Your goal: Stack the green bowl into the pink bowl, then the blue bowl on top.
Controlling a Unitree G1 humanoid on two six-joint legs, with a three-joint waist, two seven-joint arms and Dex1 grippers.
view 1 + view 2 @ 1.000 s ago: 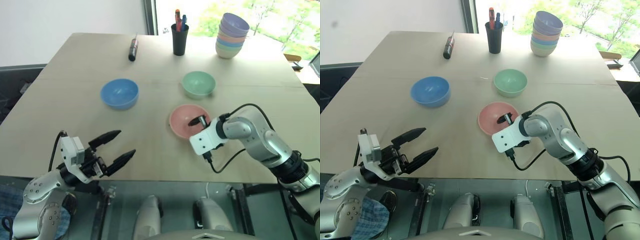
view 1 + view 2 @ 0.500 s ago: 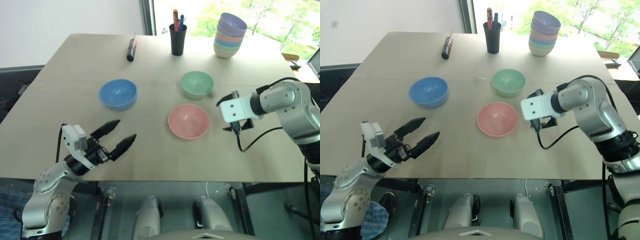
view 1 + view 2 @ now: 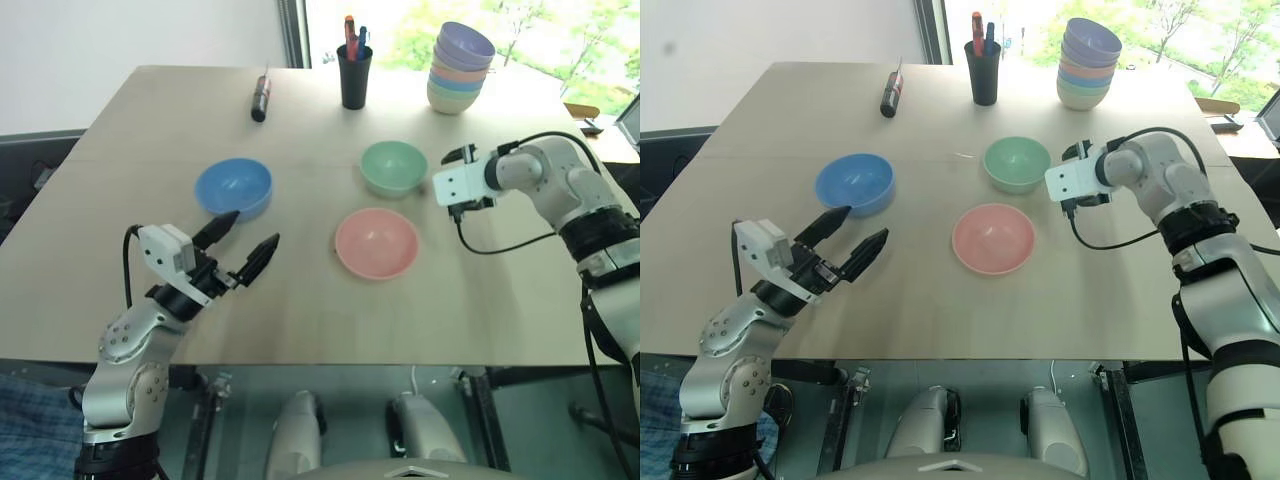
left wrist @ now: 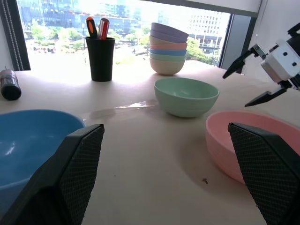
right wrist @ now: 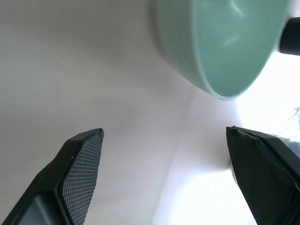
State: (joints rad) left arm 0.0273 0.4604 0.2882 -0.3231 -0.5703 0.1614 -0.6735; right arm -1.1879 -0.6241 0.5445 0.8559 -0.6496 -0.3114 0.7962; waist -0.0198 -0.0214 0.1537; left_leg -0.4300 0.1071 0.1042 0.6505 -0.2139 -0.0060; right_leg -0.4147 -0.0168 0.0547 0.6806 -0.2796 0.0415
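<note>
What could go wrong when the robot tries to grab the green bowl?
The right gripper is open just beside the green bowl without touching it. If its fingers hit the rim, the light bowl might slide or tip instead of being gripped. The pink bowl sits close by, so a low carry could bump it and push it off target. The left gripper is open near the blue bowl; both arms could crowd over the pink bowl.

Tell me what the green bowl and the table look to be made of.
Green bowl: probably plastic, smooth and slightly glossy; even mint colour, soft highlights inside. Table: looks like pale wood or laminate, matte; light beige with faint board seams, no sharp reflections.
</note>
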